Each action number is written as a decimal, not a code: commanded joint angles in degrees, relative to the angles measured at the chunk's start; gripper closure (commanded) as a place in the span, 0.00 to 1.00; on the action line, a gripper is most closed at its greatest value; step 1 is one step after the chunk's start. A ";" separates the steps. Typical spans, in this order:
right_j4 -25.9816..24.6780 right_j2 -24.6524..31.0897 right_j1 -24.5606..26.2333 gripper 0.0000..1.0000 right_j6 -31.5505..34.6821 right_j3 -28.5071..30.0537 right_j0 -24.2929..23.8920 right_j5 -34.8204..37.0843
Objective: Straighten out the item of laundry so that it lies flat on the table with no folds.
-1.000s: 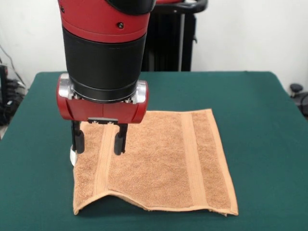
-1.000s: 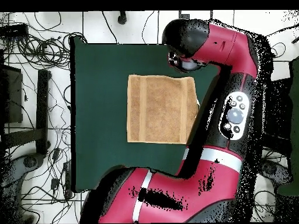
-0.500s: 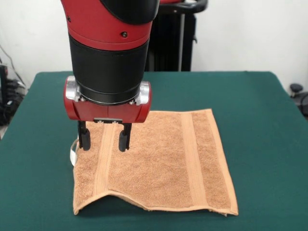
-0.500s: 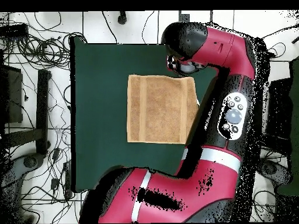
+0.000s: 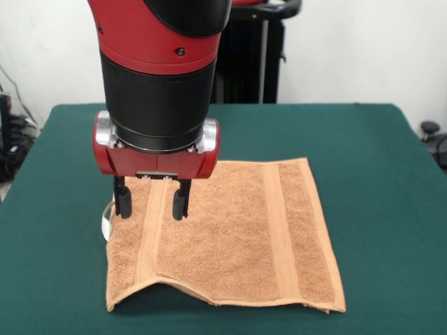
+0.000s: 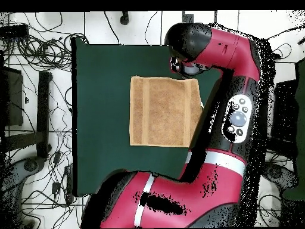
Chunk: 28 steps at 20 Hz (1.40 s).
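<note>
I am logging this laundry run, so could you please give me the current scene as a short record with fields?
towel: orange-tan towel, spread on the green table
flatness: not yet flat; the edge nearest the front camera arches up off the cloth
tag: small white tag at the towel's side edge
gripper: gripper above the towel near the tag, fingers apart, holding nothing

Bright, even light; soft shadow under the towel's (image 5: 230, 234) raised near edge.
</note>
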 commanded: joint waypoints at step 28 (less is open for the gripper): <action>-0.48 4.97 7.81 0.00 13.15 8.02 2.45 -8.19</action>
